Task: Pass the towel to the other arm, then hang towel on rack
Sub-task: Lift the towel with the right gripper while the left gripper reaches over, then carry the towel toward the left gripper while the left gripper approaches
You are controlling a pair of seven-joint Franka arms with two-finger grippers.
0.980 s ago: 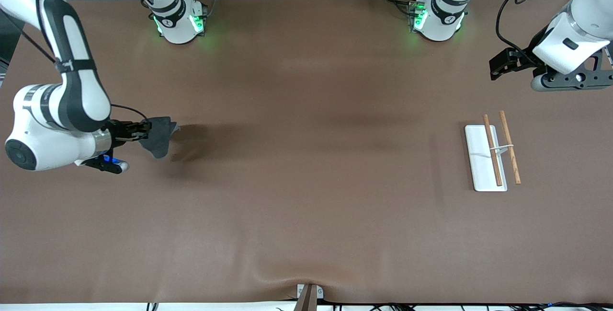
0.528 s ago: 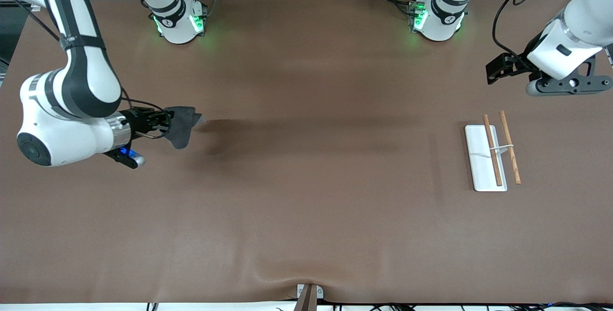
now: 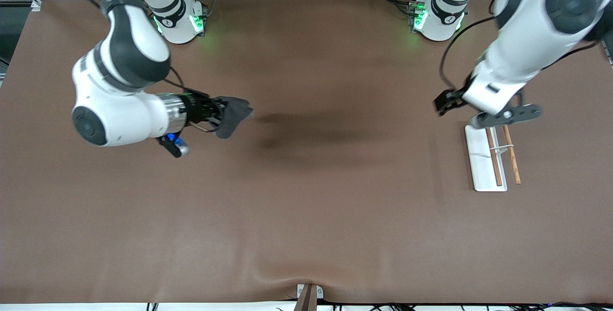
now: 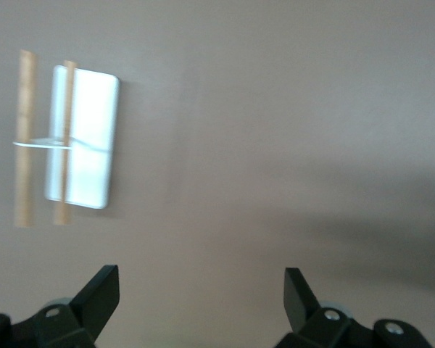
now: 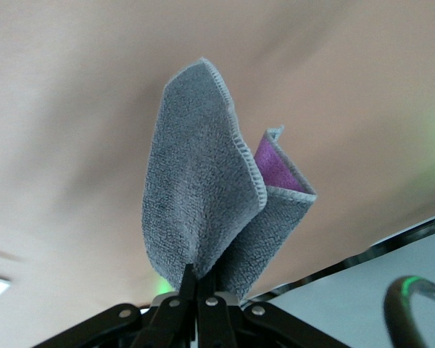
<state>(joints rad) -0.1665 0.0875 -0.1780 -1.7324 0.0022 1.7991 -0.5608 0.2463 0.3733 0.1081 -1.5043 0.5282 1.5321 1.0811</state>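
The towel [image 3: 233,115] is pinched between pressed-together jaws of the right gripper [image 3: 218,113], held up in the air at left-centre of the front frame, hanging folded so a free edge is offered for the handover. The left gripper [image 3: 443,102] is held at upper right with jaws spread, empty, just above the rack [image 3: 481,165], likely ready to receive. The counter [image 3: 306,215] carries the rack.

rack [image 3: 484,163] lay on table [image 3: 306,215] at left arm's end | towel [image 3: 232,115] hung over table toward right arm's end, well apart
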